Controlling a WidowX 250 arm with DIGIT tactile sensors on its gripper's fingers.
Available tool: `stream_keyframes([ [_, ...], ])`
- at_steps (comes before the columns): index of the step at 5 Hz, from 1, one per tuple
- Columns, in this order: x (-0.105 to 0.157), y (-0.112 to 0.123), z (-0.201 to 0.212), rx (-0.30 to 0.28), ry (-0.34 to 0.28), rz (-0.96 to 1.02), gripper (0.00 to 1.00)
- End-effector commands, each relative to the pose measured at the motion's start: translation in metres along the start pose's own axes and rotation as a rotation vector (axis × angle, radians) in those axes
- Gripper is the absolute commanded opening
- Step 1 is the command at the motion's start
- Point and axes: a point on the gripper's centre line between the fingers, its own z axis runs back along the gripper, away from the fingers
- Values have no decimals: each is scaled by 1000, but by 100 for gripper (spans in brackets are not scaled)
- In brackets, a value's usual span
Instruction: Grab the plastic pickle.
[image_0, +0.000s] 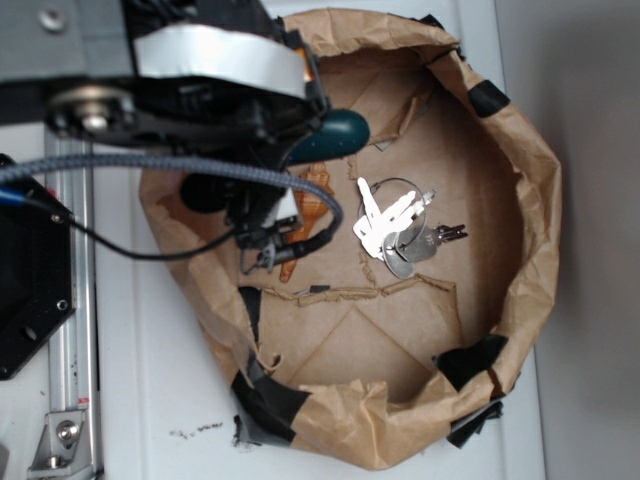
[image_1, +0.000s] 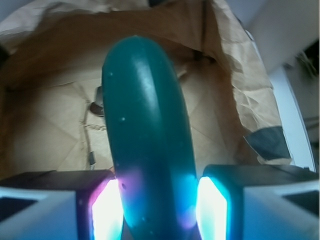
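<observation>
Showing the grasp stage of the task, the wrist view has the plastic pickle (image_1: 147, 145) standing up between the two fingers (image_1: 107, 210), whose lit pads sit against its flanks on either side; the fingers are closed onto it, holding its lower end. In the exterior view only the rounded teal tip of the pickle (image_0: 335, 135) projects from under the arm's black body, over the upper left of the brown paper nest (image_0: 530, 200) that rests on the white table (image_0: 150, 400).

Risks from this point, as judgement: the pickle's surface is smooth and glossy and its section is rounded, so it may squirt out of the pads if the squeeze is uneven or the lift abrupt. Most of its length extends beyond the fingers, so it could pivot in the grip or catch the crumpled paper wall during withdrawal. Whether the pickle is lifted off the nest floor or resting on it cannot be told.

Arm pose: the wrist reaches in from the upper left of the exterior view, low over the nest, with the gripper (image_0: 300, 150) largely hidden beneath the arm's housing and a braided cable (image_0: 200, 165) looping across. The pickle points along the gripper's axis toward the nest's far wall.

Other contents: a bunch of silver keys (image_0: 395, 225) lies near the nest centre, apart from the fingers; an orange-brown shell (image_0: 310, 200) lies partly hidden under the arm.
</observation>
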Motion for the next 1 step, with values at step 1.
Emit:
stream_keyframes([
  [1, 10, -33, -20, -2, 12, -8, 0],
])
